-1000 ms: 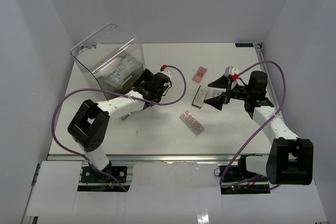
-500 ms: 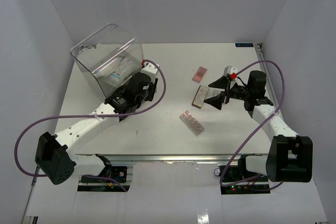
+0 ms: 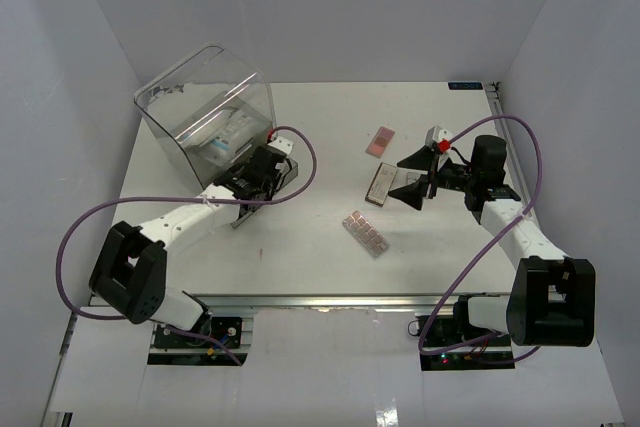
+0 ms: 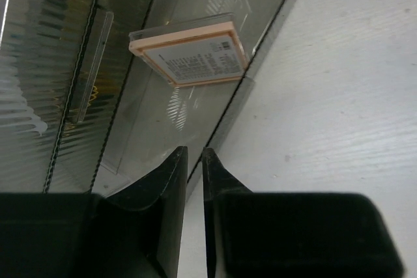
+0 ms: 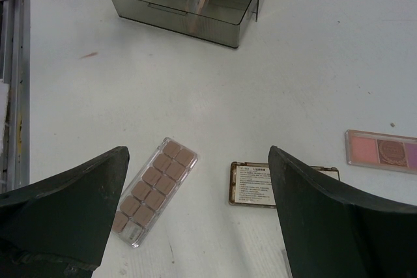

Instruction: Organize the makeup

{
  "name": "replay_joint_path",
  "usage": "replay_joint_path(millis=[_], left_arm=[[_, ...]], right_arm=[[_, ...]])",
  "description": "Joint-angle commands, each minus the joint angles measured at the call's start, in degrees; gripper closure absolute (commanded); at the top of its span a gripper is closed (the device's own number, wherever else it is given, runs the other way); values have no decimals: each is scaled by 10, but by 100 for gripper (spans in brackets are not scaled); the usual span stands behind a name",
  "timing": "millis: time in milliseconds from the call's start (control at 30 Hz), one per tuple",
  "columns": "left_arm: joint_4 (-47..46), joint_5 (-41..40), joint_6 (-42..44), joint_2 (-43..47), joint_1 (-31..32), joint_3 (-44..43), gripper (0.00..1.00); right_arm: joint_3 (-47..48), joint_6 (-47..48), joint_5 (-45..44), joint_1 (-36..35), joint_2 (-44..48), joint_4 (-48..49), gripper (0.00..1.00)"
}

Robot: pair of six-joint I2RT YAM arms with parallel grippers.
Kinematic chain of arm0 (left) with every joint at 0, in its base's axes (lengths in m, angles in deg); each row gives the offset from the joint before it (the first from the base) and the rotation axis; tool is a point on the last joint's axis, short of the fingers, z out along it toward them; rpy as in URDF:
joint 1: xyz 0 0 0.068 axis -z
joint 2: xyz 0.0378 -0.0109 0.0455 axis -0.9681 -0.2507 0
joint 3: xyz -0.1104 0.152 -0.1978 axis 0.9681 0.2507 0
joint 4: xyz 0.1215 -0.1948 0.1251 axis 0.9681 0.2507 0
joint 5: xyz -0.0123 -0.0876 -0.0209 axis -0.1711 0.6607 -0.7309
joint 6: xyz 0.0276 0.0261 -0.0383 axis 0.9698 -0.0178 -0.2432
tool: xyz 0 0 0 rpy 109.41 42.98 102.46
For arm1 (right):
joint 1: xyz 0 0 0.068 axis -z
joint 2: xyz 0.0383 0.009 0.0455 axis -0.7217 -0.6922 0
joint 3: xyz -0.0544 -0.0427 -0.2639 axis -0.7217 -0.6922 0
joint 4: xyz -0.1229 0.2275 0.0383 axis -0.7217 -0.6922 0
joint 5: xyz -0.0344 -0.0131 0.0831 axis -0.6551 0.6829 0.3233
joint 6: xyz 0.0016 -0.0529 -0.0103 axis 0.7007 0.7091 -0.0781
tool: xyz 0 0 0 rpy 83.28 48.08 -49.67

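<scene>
I see the left tool nearly closed, holding nothing, at the clear box wall. A peach palette stands on edge inside the box. The right tool is spread wide above the table, over the multi-pan strip, brown palette and pink palette

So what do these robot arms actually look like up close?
Both arms have white links joined by chunky black joints, each trailed by a looping purple cable. The left gripper and right gripper have black, wedge-shaped fingers. Near each wrist sits a small white block with a red tip.
</scene>
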Motion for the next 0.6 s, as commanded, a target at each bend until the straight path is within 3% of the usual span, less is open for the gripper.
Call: replay_joint_path(millis=[0,167,567], left_arm=[[-29,-3,47,-29,-40,-19,72],[-46,9,55,-65,-61,-24,66],[-50,-12,52,-93,-72,-12,9]], right_arm=[[22,6,11,6,-2,5,6],[22,5,14,8,-1,4,6],[22,5,19,8,-4,4,6]])
